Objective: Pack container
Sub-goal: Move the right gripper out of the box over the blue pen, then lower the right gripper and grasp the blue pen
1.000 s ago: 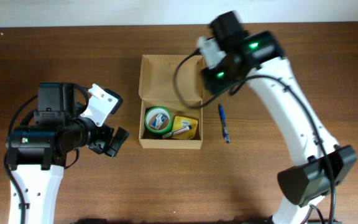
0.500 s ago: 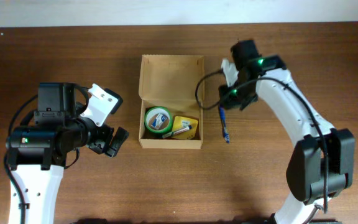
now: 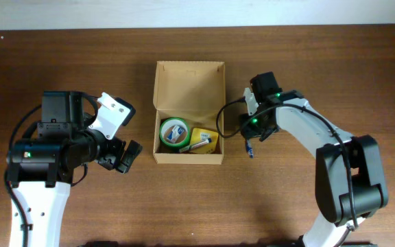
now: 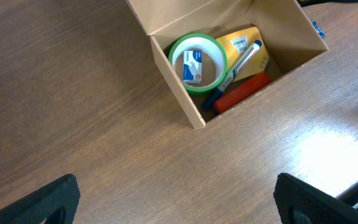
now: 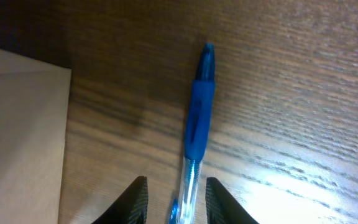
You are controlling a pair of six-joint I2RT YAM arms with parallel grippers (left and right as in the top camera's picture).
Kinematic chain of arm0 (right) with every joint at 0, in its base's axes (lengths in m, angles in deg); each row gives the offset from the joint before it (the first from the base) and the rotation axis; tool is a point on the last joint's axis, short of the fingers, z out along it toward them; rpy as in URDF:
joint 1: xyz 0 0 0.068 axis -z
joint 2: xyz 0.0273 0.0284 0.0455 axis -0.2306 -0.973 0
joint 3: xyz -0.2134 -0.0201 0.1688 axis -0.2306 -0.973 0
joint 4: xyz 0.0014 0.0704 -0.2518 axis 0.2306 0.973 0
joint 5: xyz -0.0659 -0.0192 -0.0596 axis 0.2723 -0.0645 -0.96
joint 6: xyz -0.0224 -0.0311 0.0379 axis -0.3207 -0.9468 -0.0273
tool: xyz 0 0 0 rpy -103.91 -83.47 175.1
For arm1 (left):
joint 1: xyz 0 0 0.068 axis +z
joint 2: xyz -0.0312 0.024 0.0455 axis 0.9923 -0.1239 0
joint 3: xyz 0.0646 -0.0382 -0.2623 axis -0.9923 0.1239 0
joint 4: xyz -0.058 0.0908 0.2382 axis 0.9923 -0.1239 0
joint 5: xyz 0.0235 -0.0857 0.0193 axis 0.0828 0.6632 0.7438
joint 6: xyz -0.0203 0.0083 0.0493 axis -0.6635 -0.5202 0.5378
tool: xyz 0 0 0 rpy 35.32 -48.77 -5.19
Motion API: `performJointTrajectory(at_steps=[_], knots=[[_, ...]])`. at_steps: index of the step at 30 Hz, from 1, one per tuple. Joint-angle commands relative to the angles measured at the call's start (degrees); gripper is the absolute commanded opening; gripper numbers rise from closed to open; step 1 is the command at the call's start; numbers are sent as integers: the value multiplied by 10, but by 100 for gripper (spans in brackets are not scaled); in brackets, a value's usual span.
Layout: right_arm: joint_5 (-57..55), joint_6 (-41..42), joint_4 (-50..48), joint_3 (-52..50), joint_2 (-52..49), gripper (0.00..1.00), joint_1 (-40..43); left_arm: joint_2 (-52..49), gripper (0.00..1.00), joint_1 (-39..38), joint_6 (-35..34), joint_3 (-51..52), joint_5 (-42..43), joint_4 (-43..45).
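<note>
The container (image 3: 188, 81) sits mid-table with its lid flap open on the far side, holding a tape roll (image 3: 174, 132) and a small yellow box (image 3: 204, 139). Just beside its right wall lies a blue pen (image 5: 197, 112), its long axis parallel to that wall. The right gripper (image 5: 178, 200) hovers right over it, fingers spread either side of the barrel, pinching nothing. The left gripper (image 4: 178, 202), also spread and empty, is well to the left

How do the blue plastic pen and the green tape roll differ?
The blue plastic pen is slim and straight; the green tape roll is a ring. The pen lies on the wooden table beside the tan cardboard container; the tape roll lies inside it. The right gripper, open, straddles the pen; no gripper is at the tape roll. Both lie flat.
</note>
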Motion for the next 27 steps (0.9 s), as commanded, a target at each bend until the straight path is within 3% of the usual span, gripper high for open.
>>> performJointTrajectory(at_steps=[1,13,19,27], knots=[[-31,11,-20,-14,13,32,-22,-2,99,3,-5,0,-2,1],[-71,37,-50,-20,13,32,-42,-2,100,3,-5,0,-2,1],[-26,37,-43,-18,21,31,-43,-2,100,3,-5,0,-2,1],[-26,36,-43,-15,110,31,-34,-2,100,3,-5,0,-2,1]])
